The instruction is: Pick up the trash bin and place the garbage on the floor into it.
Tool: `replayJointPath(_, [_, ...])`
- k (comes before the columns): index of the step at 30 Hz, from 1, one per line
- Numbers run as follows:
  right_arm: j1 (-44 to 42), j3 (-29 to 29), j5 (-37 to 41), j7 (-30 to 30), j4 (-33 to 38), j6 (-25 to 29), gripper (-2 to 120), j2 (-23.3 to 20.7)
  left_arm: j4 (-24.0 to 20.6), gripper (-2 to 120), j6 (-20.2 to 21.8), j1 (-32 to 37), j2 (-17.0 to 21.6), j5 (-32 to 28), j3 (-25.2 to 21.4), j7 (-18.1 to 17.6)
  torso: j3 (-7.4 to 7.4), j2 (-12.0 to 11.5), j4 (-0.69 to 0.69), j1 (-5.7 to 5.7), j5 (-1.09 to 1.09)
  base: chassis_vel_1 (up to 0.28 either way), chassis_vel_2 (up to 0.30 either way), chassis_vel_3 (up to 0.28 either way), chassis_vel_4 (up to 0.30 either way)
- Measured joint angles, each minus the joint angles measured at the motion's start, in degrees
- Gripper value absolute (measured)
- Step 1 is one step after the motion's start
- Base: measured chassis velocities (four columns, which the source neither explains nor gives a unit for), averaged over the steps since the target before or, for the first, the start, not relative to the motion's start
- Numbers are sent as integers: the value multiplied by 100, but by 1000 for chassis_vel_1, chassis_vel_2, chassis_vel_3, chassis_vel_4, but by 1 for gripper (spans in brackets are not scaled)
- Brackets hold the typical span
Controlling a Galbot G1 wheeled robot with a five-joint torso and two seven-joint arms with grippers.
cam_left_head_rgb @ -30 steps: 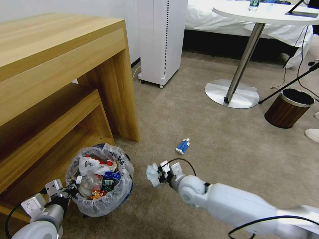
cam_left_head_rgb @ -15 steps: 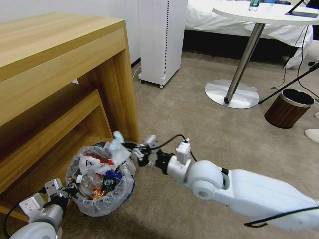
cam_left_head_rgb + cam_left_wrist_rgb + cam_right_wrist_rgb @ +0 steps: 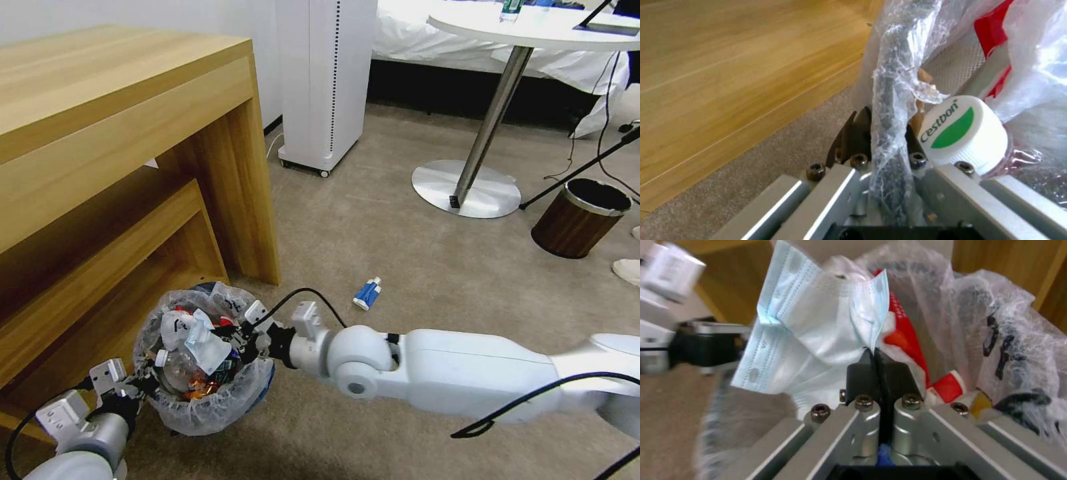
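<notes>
Pale blue mask (image 3: 818,333) hangs pinched in the right gripper (image 3: 248,339), jaws fully closed on 1 edge, held right over the trash bin (image 3: 200,407) so a release drops it inside. Left gripper (image 3: 882,140) clamps the bin's bagged rim, steadying it beside the wooden desk (image 3: 133,133). 1 blue-white packet (image 3: 367,293) lies on the floor (image 3: 433,280).

Wooden desk (image 3: 120,133), upper left; white tower appliance (image 3: 325,80), top centre; round pedestal table (image 3: 533,30), upper right; brown wood-grain bin (image 3: 579,217), right edge.
</notes>
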Motion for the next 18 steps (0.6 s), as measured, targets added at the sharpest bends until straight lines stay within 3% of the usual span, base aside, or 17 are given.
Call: replayJointPath(18, [-136,-4,80,411,-428,-327,2,303,55,0,-19,-41,16,-15,4,7,0,0,-1,0,1,0,0,0,0])
